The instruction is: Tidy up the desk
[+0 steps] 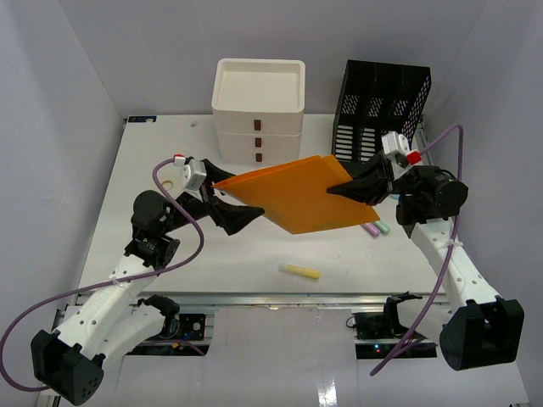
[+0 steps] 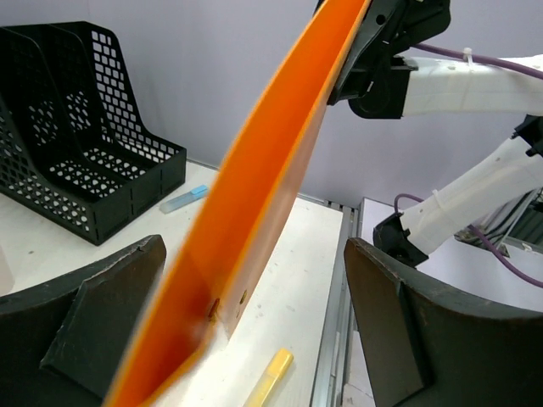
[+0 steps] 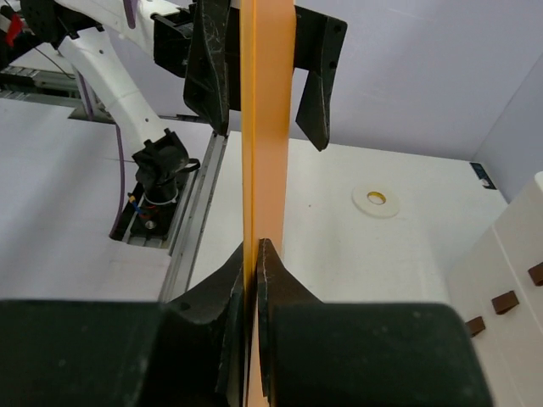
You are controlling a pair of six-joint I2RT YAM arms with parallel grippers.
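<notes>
Tidying looks barely begun — right gripper pinches the orange folder in mid-air, left gripper spread wide around its other edge, yellow highlighter loose on the bench.

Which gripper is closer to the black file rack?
Right. The right gripper, shut on the orange folder, is in front of the black file rack; the left gripper stands open around the folder's opposite edge.
</notes>
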